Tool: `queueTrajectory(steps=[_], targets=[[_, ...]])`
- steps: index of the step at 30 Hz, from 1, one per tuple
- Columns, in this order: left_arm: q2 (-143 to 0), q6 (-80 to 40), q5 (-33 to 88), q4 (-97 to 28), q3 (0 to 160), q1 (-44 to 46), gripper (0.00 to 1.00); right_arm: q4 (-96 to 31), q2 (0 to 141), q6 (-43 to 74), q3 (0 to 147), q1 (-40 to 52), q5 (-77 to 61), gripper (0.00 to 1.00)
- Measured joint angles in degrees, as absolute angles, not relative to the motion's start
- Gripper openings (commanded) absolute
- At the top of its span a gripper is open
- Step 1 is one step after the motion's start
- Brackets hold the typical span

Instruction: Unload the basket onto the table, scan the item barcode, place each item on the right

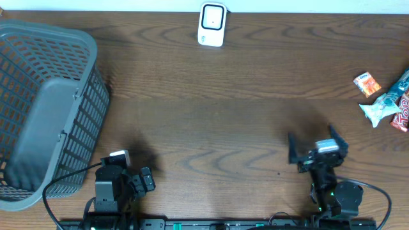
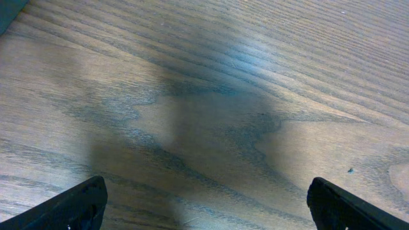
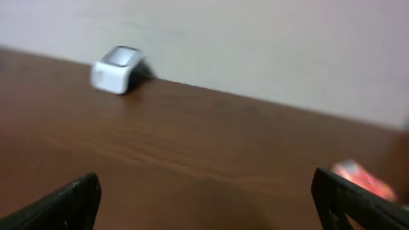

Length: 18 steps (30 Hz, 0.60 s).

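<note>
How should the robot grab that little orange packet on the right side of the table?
From straight above, with the open right pincer, the nearer one. The orange packet lies flat and slanted on the table, so only its edges offer a hold. Turn the pincer to match the slant and pinch across its narrower way, probably the surest grip.

Overhead evenly lit, sharp; soft shadows on worktop. Left wrist: bluish glare patch, broad dark shadow. Right wrist: blurred, dimmer.

left claw: jaws spread wide, empty, tilted downward | right claw: jaws spread wide, empty, facing level
</note>
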<state>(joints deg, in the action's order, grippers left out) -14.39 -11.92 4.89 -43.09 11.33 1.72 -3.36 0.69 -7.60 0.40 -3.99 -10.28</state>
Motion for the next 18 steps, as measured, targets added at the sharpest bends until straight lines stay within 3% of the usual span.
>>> queueTrajectory(steps=[6, 18], targets=[[-14.39, -11.92, 4.89, -43.09, 11.33, 1.72, 1.0, -3.79, 0.69, -1.21, 0.4, -3.99, -4.29, 0.99], [-14.39, -11.92, 4.89, -43.09, 11.33, 1.72, 1.0, -3.88, 0.69, 0.71, 0.4, -3.99, -2.57, 0.99]])
